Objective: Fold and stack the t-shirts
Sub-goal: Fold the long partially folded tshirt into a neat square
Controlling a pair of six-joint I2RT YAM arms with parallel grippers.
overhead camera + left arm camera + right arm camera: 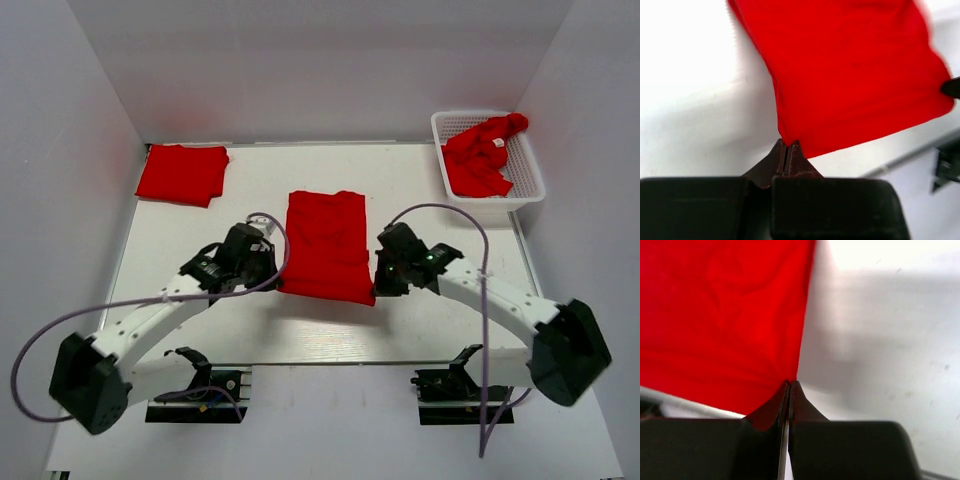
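A red t-shirt lies as a long folded strip in the middle of the table, its near edge lifted. My left gripper is shut on its near left corner, shown in the left wrist view. My right gripper is shut on its near right corner, shown in the right wrist view. The same shirt fills both wrist views. A folded red t-shirt lies at the far left. More crumpled red t-shirts, one with a small white label, sit in the basket.
A white lattice basket stands at the far right corner. White walls close the table on the left, back and right. Purple cables loop from both arms over the near part of the table.
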